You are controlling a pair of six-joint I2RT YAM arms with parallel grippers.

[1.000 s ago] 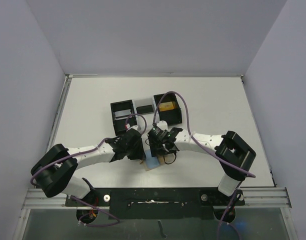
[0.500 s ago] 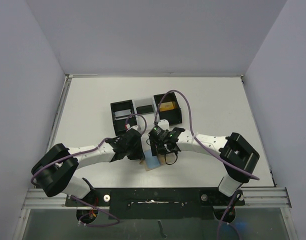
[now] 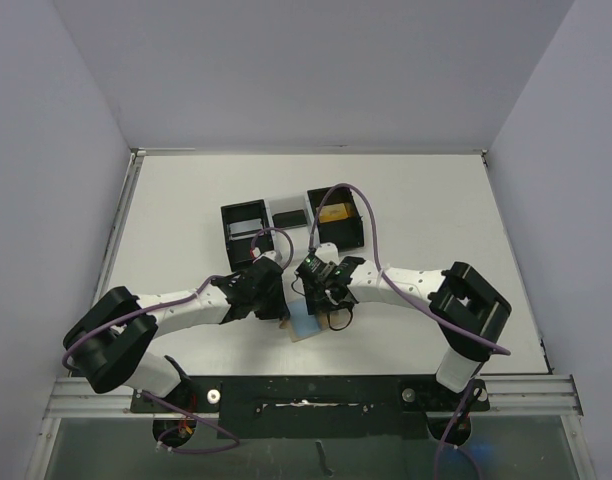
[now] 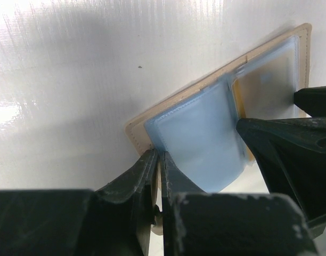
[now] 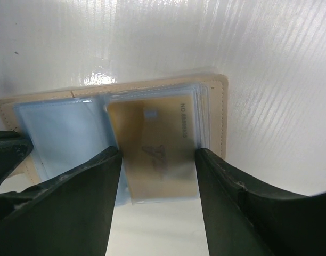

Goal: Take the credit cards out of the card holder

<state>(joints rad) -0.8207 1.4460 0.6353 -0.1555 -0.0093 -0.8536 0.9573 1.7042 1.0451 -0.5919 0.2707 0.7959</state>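
Near the middle of the bench's near edge, the top view shows the card holder lying open. Left wrist view: the left pincer is clamped shut on the holder's tan corner, beside the blue-grey inner pocket. Right wrist view: the right pincer stands part open astride the gold card, best placed to pull it.

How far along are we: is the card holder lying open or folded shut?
Open: the card holder lies spread flat, blue inner pocket and gold card side by side.
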